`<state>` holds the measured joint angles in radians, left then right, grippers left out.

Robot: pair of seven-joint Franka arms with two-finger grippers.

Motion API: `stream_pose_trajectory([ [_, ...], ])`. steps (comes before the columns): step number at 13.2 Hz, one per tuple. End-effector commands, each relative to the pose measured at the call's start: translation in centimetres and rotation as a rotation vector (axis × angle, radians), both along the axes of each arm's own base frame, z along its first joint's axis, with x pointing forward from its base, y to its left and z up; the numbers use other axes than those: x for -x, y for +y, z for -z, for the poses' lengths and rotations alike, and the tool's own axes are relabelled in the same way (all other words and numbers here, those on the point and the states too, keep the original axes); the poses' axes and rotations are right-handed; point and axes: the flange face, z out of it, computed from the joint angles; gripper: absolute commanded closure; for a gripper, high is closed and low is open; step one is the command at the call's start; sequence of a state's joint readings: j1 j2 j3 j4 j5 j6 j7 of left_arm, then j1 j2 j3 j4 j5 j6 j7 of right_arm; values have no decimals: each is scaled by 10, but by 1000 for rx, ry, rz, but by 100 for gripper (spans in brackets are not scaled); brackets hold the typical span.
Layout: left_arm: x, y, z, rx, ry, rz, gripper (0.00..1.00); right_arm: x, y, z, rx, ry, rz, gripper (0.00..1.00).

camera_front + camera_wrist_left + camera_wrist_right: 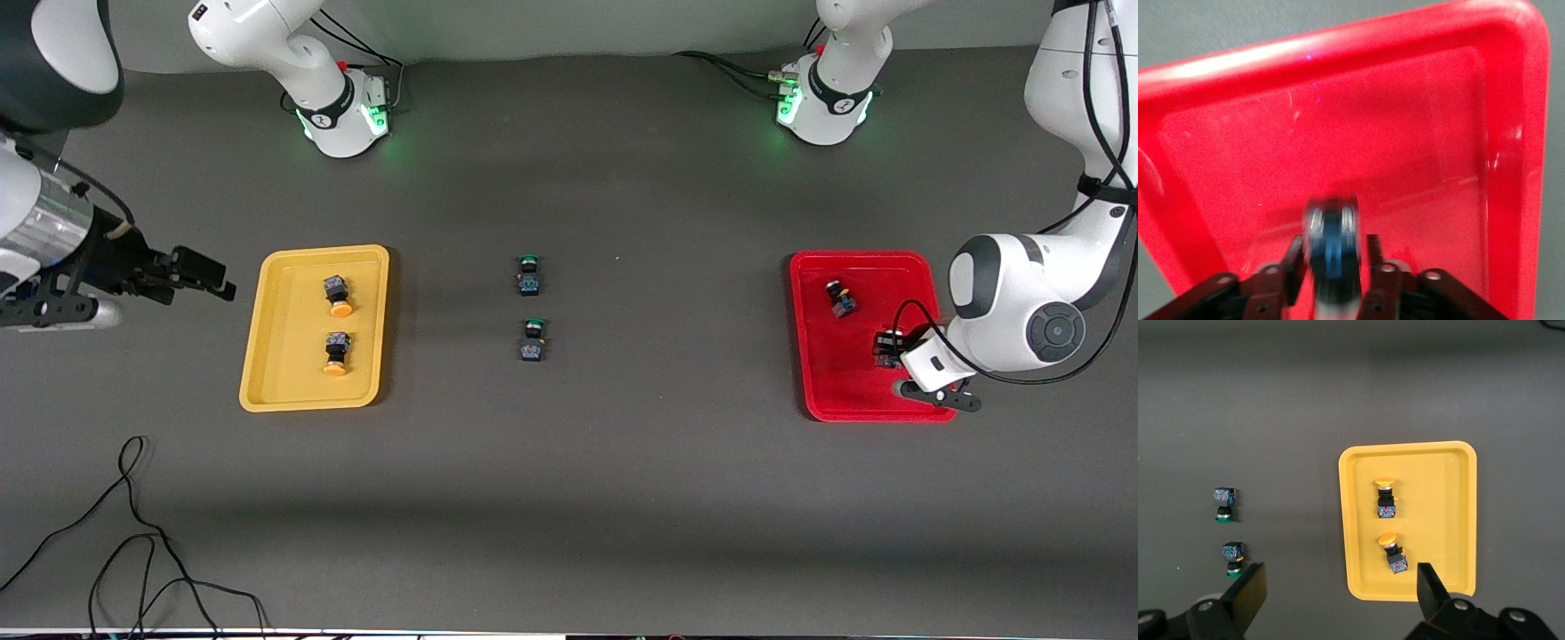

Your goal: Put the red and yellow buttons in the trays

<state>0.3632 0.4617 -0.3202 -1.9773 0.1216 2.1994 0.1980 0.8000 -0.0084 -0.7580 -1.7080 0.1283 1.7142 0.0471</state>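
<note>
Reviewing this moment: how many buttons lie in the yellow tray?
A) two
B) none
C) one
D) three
A: the yellow tray holds two orange-capped buttons, one farther from the front camera and one nearer, both also visible in the right wrist view.

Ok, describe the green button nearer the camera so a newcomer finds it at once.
Start at the yellow tray toward the right arm's end and the red tray toward the left arm's end. On the bare table between them lie two green-capped buttons. Take the one nearer the front camera; its twin lies farther away, and neither sits in a tray.
</note>
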Motion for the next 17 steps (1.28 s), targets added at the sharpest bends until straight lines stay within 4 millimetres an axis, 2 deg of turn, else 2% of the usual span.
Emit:
stream_pose_trajectory([
  [1,5,-14,-75,-61,62,36,0,21,-5,-26,13,-13,-22,0],
  [2,4,-32,-108,-79,80,61,0,27,-5,-31,19,-16,-22,0],
  [4,6,-48,-179,-109,36,77,0,41,-8,-35,44,-17,-26,0],
  [6,19,-62,-250,-139,-13,57,0,54,-11,-39,63,-26,-23,0],
  [8,36,-85,-307,-179,-77,1,0,69,-5,-36,84,-27,-24,0],
  [9,44,-90,-328,-188,-119,-1,0,77,-2,-35,98,-30,-23,0],
  [11,47,-77,-342,-124,-146,-48,0,84,11,-38,123,-53,-35,0],
  [12,46,-55,-343,-78,-140,-105,0,82,11,-37,124,-52,-46,0],
  [13,47,-49,-344,-74,-139,-117,0,77,8,-36,120,-53,-46,0],
  [14,46,-46,-348,-74,-143,-120,0,71,7,-36,118,-51,-43,0],
  [15,46,-61,-356,-72,-150,-97,0,66,8,-37,117,-47,-39,0],
  [17,46,-65,-366,-73,-169,-90,0,59,7,-32,114,-34,-30,0],
])
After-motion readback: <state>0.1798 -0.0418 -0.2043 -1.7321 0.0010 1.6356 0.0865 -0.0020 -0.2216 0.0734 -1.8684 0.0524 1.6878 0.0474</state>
